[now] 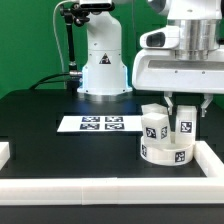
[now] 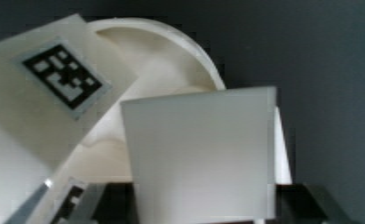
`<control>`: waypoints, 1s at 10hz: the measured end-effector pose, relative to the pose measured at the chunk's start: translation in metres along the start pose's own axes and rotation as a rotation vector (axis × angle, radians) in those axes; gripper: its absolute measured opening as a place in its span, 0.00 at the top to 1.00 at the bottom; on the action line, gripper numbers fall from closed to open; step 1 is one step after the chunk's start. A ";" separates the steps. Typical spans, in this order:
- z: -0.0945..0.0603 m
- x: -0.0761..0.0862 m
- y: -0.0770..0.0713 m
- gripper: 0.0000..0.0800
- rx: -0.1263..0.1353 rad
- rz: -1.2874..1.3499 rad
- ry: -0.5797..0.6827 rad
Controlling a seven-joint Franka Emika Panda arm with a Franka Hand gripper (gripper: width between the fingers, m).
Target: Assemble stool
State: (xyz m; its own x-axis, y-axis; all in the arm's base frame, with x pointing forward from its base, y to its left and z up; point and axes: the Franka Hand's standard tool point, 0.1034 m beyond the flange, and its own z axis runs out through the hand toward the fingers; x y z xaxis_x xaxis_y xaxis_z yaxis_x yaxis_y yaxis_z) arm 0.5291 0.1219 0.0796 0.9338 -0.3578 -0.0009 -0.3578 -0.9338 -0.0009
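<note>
The round white seat point(image 1: 165, 153) of the stool lies at the exterior view's right, tags on its rim. One white leg point(image 1: 155, 123) stands upright on it. My gripper point(image 1: 184, 104) hangs straight over the seat and is shut on a second white leg point(image 1: 185, 124), held upright with its lower end at the seat's top. In the wrist view this leg point(image 2: 200, 140) fills the gap between my dark fingers point(image 2: 104, 200). Behind it are the seat's curved rim point(image 2: 161, 50) and the other, tagged leg point(image 2: 58, 72).
The marker board point(image 1: 100, 124) lies flat on the black table, to the exterior view's left of the seat. White border rails run along the front point(image 1: 100, 190) and the right side point(image 1: 214, 160). The arm's white base point(image 1: 102, 60) stands at the back.
</note>
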 end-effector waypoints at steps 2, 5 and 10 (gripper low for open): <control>0.000 0.000 0.000 0.58 0.001 0.115 -0.001; 0.001 0.001 0.001 0.58 0.026 0.331 -0.012; 0.001 0.001 0.002 0.58 0.079 0.786 -0.060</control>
State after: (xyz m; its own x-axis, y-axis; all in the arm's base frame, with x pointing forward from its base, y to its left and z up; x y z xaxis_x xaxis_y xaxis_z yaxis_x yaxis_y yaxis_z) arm 0.5293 0.1193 0.0784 0.4063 -0.9098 -0.0850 -0.9137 -0.4035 -0.0486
